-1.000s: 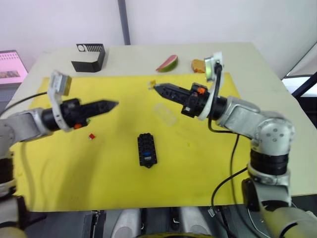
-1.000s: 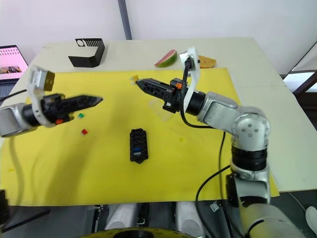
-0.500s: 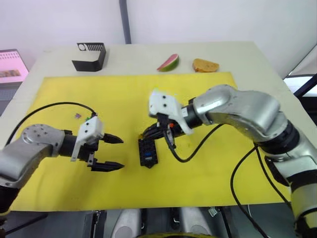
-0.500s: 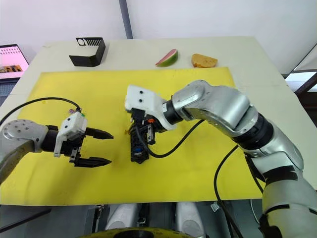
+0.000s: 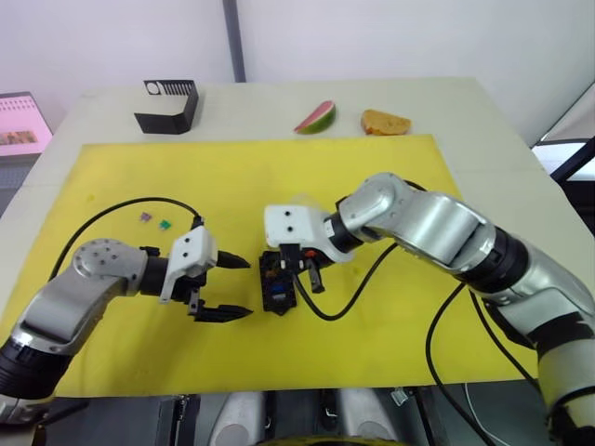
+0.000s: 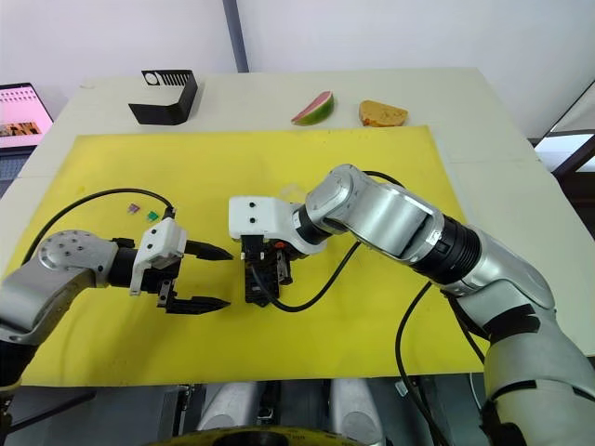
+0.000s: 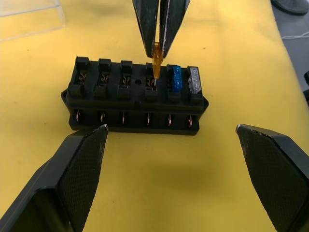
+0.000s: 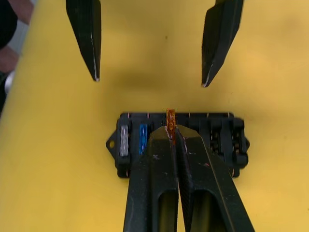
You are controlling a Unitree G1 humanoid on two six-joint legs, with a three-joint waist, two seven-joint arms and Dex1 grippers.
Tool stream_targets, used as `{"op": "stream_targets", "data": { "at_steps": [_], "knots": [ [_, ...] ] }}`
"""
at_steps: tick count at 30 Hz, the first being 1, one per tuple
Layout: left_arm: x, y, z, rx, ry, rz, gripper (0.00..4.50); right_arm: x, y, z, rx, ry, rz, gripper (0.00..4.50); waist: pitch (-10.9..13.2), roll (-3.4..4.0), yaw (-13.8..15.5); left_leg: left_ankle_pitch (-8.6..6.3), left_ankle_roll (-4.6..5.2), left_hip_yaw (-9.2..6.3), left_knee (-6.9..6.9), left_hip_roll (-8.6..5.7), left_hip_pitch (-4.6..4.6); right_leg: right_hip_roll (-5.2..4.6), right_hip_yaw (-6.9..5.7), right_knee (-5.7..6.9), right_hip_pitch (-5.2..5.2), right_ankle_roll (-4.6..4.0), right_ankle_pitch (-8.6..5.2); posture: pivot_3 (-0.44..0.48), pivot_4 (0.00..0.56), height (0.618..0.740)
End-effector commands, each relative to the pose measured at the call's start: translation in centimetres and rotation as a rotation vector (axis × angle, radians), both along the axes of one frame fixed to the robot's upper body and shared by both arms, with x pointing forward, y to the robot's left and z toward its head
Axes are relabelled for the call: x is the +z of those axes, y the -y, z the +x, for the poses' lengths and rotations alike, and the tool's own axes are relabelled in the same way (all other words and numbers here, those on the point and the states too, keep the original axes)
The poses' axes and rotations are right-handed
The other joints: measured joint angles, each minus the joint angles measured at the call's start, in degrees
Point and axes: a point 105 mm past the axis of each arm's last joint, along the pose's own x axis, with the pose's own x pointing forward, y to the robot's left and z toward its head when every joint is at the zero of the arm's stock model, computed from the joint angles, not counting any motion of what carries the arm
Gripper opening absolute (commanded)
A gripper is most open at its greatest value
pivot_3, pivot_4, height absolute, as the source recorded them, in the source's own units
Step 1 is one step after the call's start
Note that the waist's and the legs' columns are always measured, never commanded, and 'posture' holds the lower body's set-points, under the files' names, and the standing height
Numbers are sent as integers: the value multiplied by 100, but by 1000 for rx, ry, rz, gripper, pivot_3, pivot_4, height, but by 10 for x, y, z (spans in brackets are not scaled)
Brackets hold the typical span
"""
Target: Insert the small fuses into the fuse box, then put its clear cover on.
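Left tool (image 5: 226, 287): fingers apart, empty, just beside the fuse box (image 5: 276, 282) on the yellow mat (image 5: 390, 353). Right tool (image 7: 157, 41): clamped on amber fuse (image 7: 157, 62), directly above a slot beside the blue fuse (image 7: 175, 79). Farther: clear cover (image 7: 30, 19); loose fuses (image 5: 154, 221).

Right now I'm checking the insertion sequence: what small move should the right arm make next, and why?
Probably press the tan fuse straight down: the right gripper holds it at a fuse box slot beside the seated blue fuse, not yet fully in.
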Motion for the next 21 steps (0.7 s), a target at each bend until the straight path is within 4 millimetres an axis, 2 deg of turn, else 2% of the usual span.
{"op": "stream_targets", "data": {
  "at_steps": [1, 21],
  "knots": [
    [5, 6, -1, -32, 46, 1, 4470, 5, 0, -2, 30, 37, 3, 0, 0, 0, -5, 0, 0, 0, 0, 0, 0, 0, 0, 0, 0, 0, 0, 0, 150, 740],
    [2, 11, -4, -21, 56, -4, 4470, -7, 0, 2, 33, 43, -22, 0, 0, -1, 0, 3, -5, 0, 3, -2, 1, 1, -1, 6, 0, 1, 0, 0, 150, 740]
  ]
}}
